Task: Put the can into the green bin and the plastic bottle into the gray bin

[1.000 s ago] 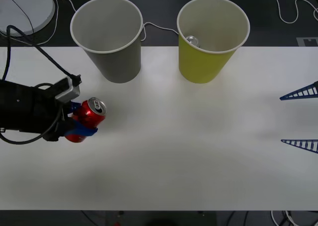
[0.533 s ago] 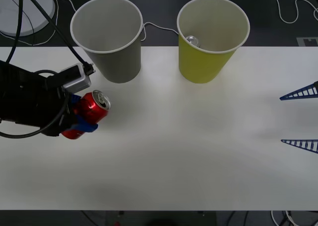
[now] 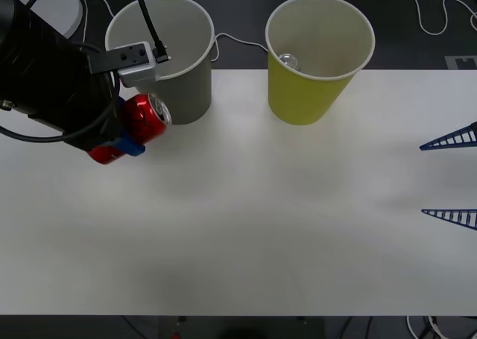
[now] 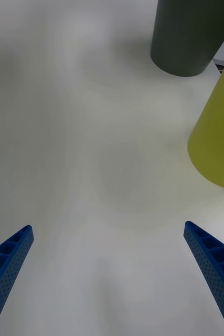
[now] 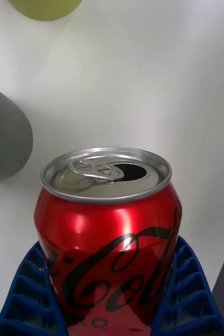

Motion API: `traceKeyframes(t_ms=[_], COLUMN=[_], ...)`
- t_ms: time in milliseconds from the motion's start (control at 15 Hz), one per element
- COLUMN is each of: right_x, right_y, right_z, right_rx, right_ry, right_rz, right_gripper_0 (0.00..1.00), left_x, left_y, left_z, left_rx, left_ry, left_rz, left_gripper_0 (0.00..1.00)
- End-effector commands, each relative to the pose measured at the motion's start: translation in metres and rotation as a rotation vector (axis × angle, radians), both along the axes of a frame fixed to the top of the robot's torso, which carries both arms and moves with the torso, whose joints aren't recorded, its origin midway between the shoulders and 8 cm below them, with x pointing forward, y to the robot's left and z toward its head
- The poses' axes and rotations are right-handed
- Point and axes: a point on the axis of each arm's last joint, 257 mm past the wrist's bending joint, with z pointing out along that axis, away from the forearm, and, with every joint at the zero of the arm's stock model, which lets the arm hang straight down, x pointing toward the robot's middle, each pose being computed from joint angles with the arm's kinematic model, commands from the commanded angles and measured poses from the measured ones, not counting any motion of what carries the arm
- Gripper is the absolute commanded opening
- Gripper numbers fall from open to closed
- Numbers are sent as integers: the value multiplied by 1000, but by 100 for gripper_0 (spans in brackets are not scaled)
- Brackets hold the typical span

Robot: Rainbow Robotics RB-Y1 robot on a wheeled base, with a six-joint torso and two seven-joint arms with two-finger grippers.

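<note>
Transport is underway: my left end effector grips the can off the counter, the gray bin just beyond it. Green bin lies well off to its right, so the drop remains; my right end effector waits wide open.

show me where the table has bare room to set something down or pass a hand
Bare: the wide stretch of table from the bins to the near edge, between the left gripper shut on the can and the open right gripper. Also between the gray bin and green bin. Crowded: the far left, around the gray bin.
</note>
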Motion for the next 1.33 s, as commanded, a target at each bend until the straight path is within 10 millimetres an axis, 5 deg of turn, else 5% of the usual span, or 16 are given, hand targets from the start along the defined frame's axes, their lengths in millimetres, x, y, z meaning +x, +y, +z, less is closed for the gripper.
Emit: traceKeyframes(t_ms=[67,733,1333], right_x=[0,0,0], right_y=[0,0,0], right_z=[0,0,0], right_rx=[0,0,0], right_ry=[0,0,0], right_rz=[0,0,0], right_gripper_0=[100,100,100], left_x=[15,69,125], left_y=[-21,-159,-263], left_z=[21,102,124], left_rx=[17,-121,-179], left_ry=[-8,29,-51], left_rz=[-14,-25,65], left_gripper_0=[0,0,0])
